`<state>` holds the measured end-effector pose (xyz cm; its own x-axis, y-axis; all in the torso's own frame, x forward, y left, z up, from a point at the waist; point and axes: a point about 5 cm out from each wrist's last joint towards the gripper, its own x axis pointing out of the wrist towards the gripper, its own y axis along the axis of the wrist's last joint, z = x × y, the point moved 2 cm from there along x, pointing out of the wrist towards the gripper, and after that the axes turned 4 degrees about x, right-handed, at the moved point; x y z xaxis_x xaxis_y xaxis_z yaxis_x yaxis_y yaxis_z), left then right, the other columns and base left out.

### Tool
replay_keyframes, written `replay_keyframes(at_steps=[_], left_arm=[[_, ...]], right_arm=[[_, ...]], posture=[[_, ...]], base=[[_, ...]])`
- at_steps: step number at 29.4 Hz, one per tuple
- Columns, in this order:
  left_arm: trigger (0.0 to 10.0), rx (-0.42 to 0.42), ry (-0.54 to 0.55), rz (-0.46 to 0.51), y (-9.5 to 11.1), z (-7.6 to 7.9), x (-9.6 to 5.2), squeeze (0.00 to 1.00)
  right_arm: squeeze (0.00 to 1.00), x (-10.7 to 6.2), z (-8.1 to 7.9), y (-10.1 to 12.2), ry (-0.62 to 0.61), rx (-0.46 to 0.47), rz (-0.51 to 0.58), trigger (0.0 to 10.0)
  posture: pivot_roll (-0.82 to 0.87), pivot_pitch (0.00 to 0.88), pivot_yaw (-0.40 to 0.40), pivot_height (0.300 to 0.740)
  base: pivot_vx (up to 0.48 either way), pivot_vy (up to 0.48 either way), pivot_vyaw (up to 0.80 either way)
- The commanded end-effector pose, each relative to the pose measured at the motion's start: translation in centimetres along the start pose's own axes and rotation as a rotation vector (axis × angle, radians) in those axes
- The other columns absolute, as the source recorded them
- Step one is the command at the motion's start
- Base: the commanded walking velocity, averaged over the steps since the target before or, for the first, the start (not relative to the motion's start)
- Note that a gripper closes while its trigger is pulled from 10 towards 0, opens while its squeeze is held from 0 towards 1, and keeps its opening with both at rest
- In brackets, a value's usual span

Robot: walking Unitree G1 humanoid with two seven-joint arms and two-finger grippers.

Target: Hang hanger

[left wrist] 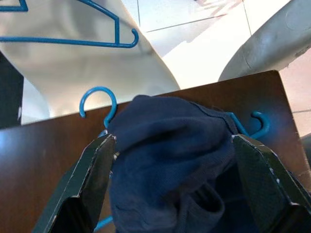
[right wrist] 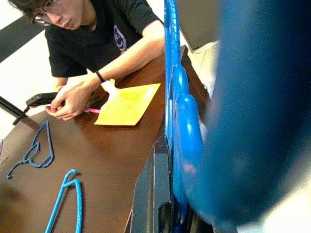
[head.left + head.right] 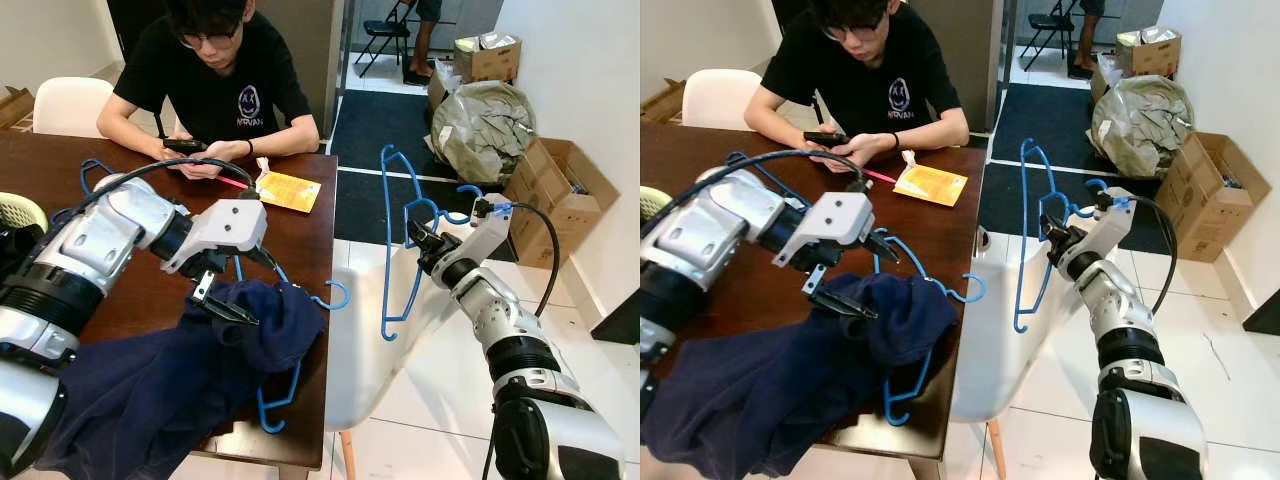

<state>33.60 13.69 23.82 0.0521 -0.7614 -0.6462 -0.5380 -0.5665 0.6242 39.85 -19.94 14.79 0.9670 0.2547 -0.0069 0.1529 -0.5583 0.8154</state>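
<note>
Navy garment (image 3: 150, 390): nearest to us in the left eye view — heaped on the dark wooden table (image 3: 60, 180), spilling over its near edge.
Left gripper (image 3: 222, 300): we see it just above the garment's top fold, black fingers spread apart, the cloth between them.
Hanger under cloth (image 3: 285, 385): blue, lying flat on the table, mostly covered; its hook sticks out past the table's edge toward the white chair (image 3: 380, 340).
Right gripper (image 3: 420, 238): raised beside the chair, pinching a second blue hanger (image 3: 390, 250) that hangs upright in the air against the chair back.
Person (image 3: 215, 70): seated at the far side in a black shirt, hands on a phone; a yellow packet (image 3: 288, 190) lies on the table near them.
Right eye view: we note cardboard boxes (image 3: 1212, 195) and a wrapped bundle (image 3: 1145, 120) by the wall.
Left wrist view: both fingers (image 1: 90, 179) stand wide on either side of the navy fold — not touching it, as far as we can tell.
Right wrist view: blue hanger wire clamped close to the lens; two more hangers (image 2: 36, 148) lie on the table.
</note>
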Motion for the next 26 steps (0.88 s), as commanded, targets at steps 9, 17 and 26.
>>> replay_keyframes(at_steps=[9, 17, 26], left_arm=[[10.0, 0.126, -0.108, -0.049, -0.1, -0.6, 2.0, 0.0], [10.0, 0.182, -0.255, -0.115, -0.5, 0.1, 2.8, 0.0], [10.0, 0.23, -0.31, -0.136, -1.3, 0.7, 3.5, 0.0]], right_arm=[[0.0, -0.3, -0.2, -0.1, -0.003, 0.015, 0.017, 10.0], [0.0, -1.0, 0.2, 0.5, -0.003, 0.022, 0.023, 10.0], [0.0, -1.6, 0.5, 1.2, -0.01, 0.024, 0.03, 10.0]], posture=[[-0.02, 0.059, -0.017, 0.74], [-0.03, 0.068, -0.006, 0.74], [-0.04, 0.078, 0.001, 0.74]], base=[[0.0, 0.0, 0.0], [0.0, 0.0, 0.0], [0.0, 0.0, 0.0]])
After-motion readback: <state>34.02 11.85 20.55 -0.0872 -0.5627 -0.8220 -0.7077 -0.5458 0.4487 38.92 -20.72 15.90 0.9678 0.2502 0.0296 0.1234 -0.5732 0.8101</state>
